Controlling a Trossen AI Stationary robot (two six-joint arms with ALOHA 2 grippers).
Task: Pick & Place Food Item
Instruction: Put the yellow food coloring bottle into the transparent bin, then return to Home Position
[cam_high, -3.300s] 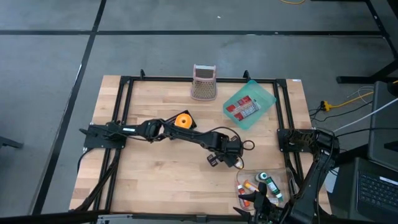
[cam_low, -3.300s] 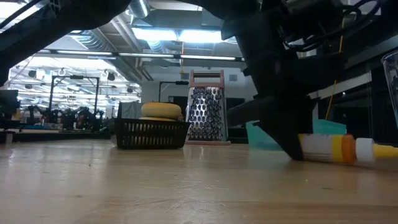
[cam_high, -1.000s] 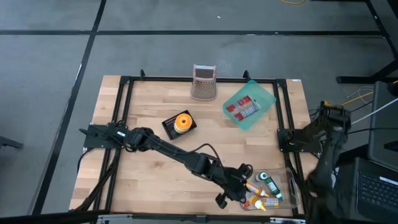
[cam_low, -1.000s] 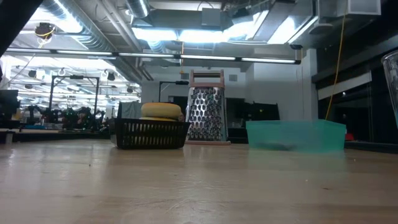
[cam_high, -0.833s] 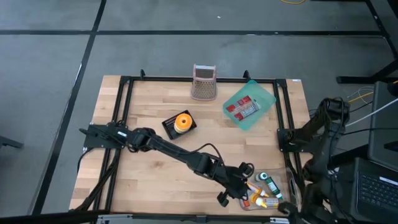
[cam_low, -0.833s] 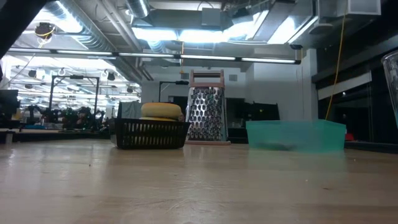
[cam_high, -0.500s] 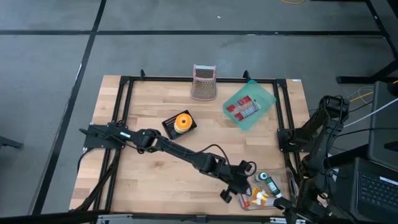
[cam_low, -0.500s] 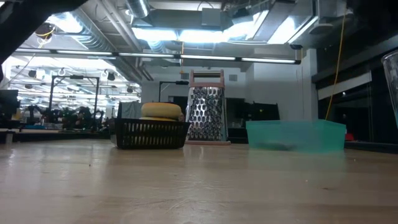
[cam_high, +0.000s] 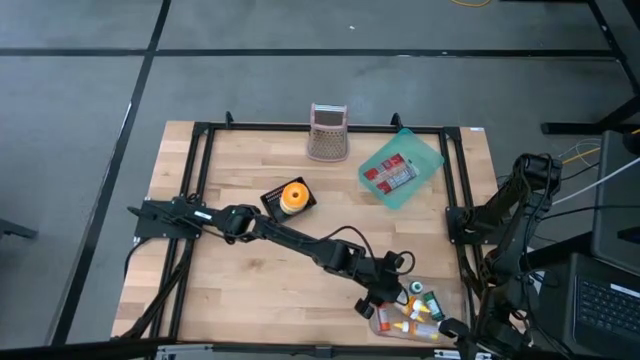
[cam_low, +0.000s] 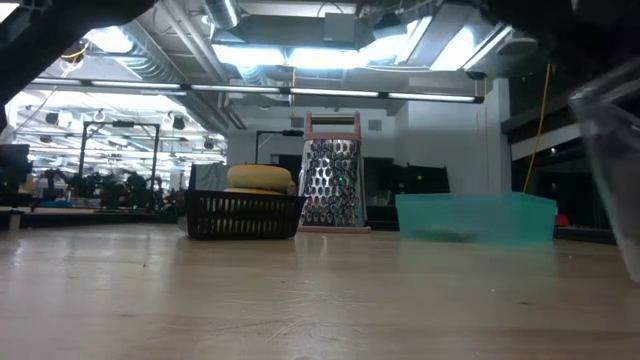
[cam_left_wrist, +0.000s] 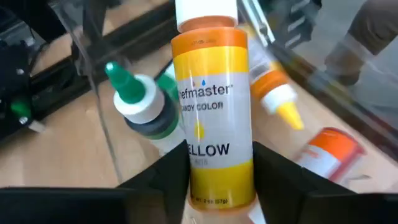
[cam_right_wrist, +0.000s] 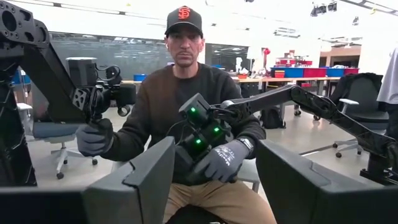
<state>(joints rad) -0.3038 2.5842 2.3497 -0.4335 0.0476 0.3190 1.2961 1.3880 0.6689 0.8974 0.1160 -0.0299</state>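
A yellow food-colour bottle (cam_left_wrist: 214, 124) with a white cap lies between the fingers of my left gripper (cam_left_wrist: 221, 155), which is shut on it. That gripper (cam_high: 380, 305) reaches over a clear container (cam_high: 445, 322) at the table's near right corner. In the container are a green-capped bottle (cam_left_wrist: 140, 106), a yellow-tipped bottle (cam_left_wrist: 277, 93) and an orange one (cam_left_wrist: 329, 149). My right gripper (cam_right_wrist: 214, 162) stands open beyond the table's right edge and faces a person in the room. My left gripper pinches the yellow bottle's lower body (cam_left_wrist: 205, 180), near its base, between its two fingers. The fingers slant down from the table's left side. The bottle points away along them, cap end foremost, above the other bottles in the container.
A black basket (cam_high: 290, 197) with a round orange item sits mid-table. A grater (cam_high: 328, 132) stands at the far edge, and a teal tray (cam_high: 425, 150) with red packets lies far right. Black frame rails (cam_high: 455, 180) border the table. The clear container's wall (cam_low: 612, 150) leans at the low view's right.
My left gripper has risen over the clear container with the yellow bottle. The container has shifted toward the table's left, and its wall now stands tilted in the low view. My right arm drew back beyond the table's right edge, then kept still.
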